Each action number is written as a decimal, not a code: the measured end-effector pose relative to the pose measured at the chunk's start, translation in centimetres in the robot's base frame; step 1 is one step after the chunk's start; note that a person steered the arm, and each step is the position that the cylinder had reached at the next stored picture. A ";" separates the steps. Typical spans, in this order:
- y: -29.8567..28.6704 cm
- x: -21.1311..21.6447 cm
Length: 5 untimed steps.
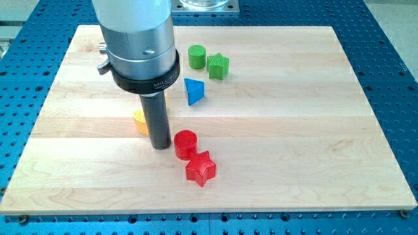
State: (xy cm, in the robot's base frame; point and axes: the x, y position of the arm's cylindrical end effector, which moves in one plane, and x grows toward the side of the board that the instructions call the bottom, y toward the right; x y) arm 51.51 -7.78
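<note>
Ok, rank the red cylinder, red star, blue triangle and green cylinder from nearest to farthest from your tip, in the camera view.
From my tip:
1. Red cylinder, just to its right in the view.
2. Red star, lower right.
3. Blue triangle, above and right.
4. Green cylinder, nearest the view's top.

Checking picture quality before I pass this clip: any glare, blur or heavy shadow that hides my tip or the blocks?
Camera view: sharp, evenly lit, only soft shadows; mild sheen on the wooden board. My tip shows clearly, just left of the red cylinder; the rod hides most of the yellow block. Red star and blue triangular block are crisp.
</note>
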 end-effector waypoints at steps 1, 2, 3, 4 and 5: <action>-0.1 0.3; -0.7 0.7; -1.0 1.3; -1.0 2.9; -0.3 6.6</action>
State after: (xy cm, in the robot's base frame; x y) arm 58.08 -8.12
